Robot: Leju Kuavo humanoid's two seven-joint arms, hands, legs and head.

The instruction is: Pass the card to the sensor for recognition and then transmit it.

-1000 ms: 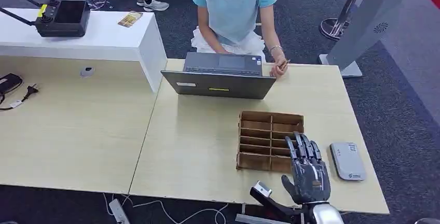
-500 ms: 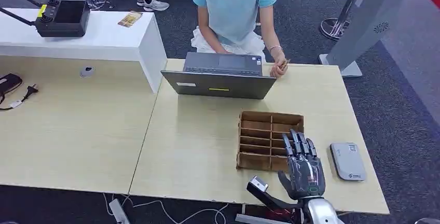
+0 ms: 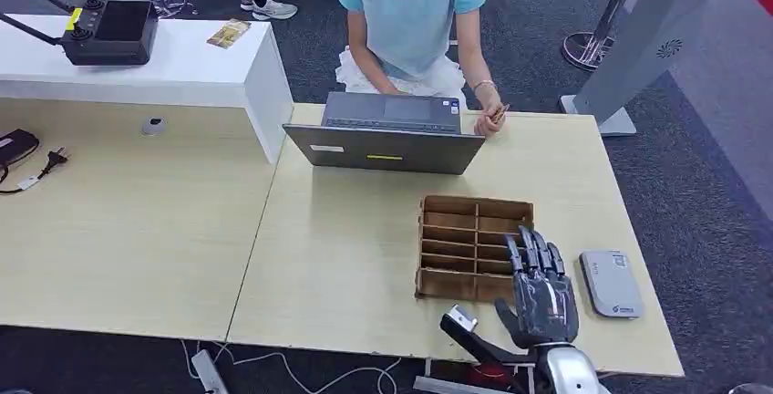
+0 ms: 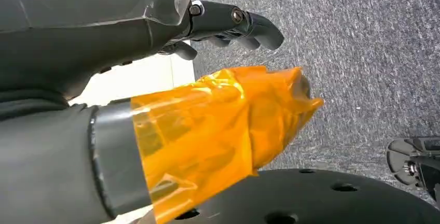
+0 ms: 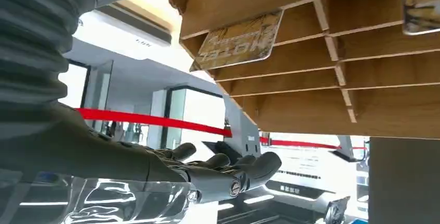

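1. At the far left of the head view we see a white counter [image 3: 182,70] carrying a black controller [image 3: 111,31] and a small card-like item [image 3: 229,34]; below it, on the pale wooden table [image 3: 137,230], lie a black plug [image 3: 53,160] and a small round puck [image 3: 153,126].
2. Our left hand [image 4: 171,37] hangs beside our body over grey carpet; its dark fingers [image 4: 249,24] are loosely curled, its thumb is wrapped in orange film, and it holds nothing.
3. In the middle, a person in a light blue top sits behind an open laptop [image 3: 385,134], one hand [image 3: 489,119] resting at the table's far edge.
4. Nearer us stands a wooden divided tray [image 3: 460,239].
5. In the right wrist view, a card [image 5: 239,41] printed "HOTEL" sits in one of the tray's slots, and another shows at the picture's corner.
6. Our right hand [image 3: 542,294] hovers at the tray's right near corner, fingers straight and slightly apart, gripping nothing.
7. Just right of that hand lies the grey sensor [image 3: 611,283], flat on the table.
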